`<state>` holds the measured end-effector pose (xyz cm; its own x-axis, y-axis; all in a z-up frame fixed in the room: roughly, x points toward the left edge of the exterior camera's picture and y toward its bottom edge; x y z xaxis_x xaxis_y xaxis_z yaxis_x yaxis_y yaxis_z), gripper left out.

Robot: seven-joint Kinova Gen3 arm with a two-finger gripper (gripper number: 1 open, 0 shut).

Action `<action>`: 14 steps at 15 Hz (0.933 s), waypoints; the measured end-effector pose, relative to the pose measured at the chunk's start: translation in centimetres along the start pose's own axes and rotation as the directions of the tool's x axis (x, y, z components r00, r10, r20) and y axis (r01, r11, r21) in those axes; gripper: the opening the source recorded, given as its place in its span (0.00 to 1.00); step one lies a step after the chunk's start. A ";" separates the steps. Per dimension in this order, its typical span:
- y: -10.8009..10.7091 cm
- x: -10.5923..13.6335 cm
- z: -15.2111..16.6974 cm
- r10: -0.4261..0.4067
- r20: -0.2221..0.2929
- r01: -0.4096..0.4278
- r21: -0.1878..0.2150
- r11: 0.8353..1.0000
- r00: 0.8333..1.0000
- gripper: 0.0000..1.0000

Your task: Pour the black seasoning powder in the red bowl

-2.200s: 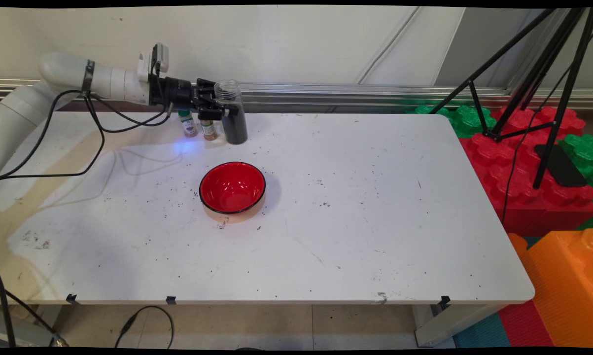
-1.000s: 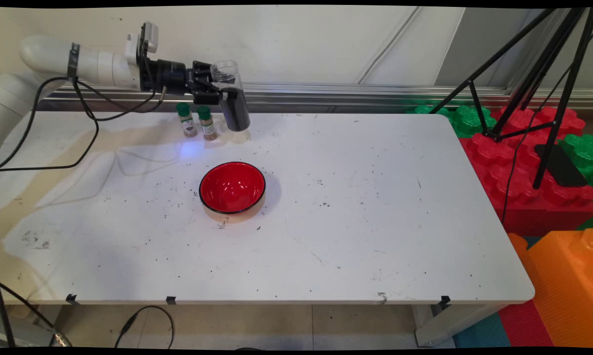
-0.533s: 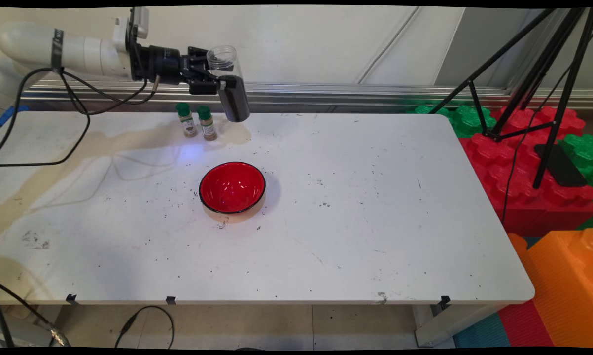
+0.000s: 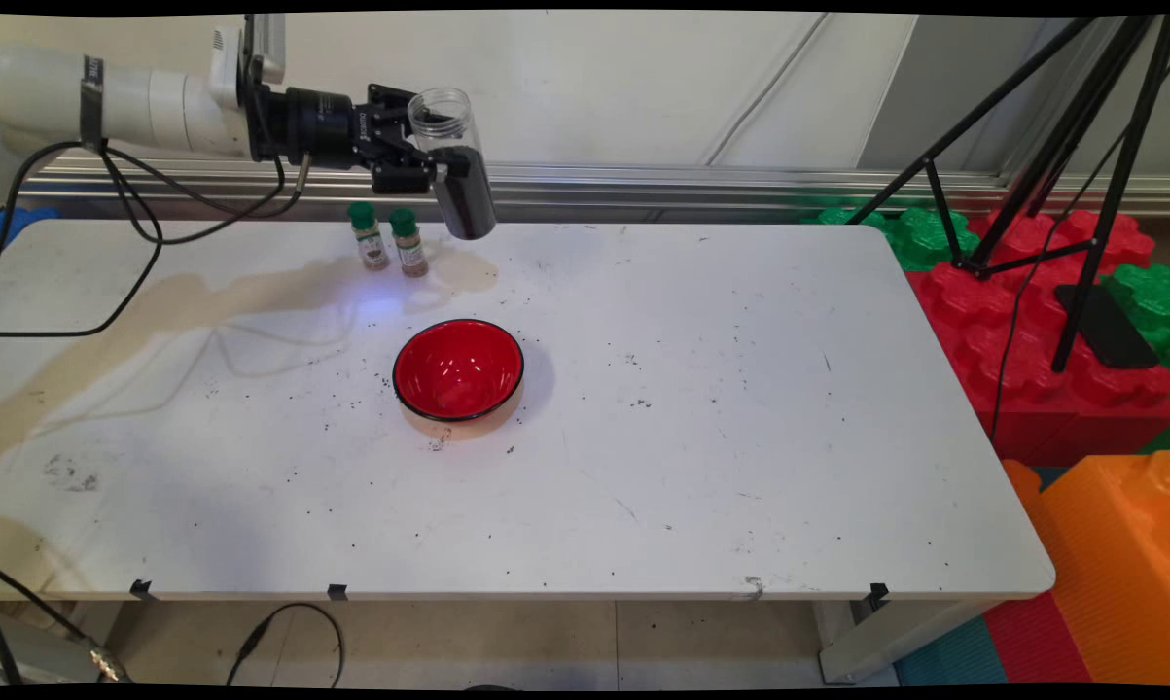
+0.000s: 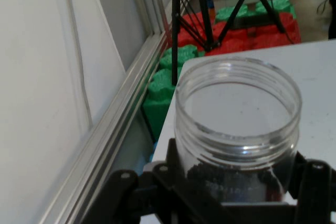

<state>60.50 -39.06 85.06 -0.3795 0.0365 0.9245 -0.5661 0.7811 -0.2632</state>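
Presently, pincer: the black two-finger pincer (image 4: 436, 167) is clamped on a clear, lidless, round plastic jar holding dark granules (image 4: 454, 163), gripping it at mid-height from the side.
Jar position: held in the air above the far left part of the white table (image 4: 643, 437), its base clear of the surface, its open mouth uppermost and the body leaning slightly.
Jar contents: the dark fill occupies the lower half; the upper half and threaded neck (image 5: 239, 111) show empty in the hand view.
Neighbours: two small spice bottles with green caps (image 4: 390, 240) stand upright on the table just below and to the left of the jar, apart from it.
Bowl: a red round bowl with a dark rim (image 4: 458, 370) sits nearer the camera, well apart from the jar; nothing shows inside it.
Table surface: dark specks lie scattered, thickest around the bowl.
Handling, judged: rigid, smooth plastic wall, likely slippery; weight moderate and set low by the fill; open top means tilting would spill. Best hold appears to be the straight wall below the neck, where it is now taken.
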 end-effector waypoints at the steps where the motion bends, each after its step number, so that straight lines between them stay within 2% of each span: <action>1: 0.4 0.2 0.1 0.019 0.004 -0.019 0.005 1.000 1.000 0.00; 8: 2.6 1.1 0.9 0.160 0.039 -0.161 0.035 0.986 0.986 0.00; 14: 3.9 1.5 1.9 0.307 0.065 -0.310 0.035 0.950 0.949 0.00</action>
<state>56.38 -37.13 84.92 -0.5820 0.2341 0.7788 -0.4460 0.7089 -0.5464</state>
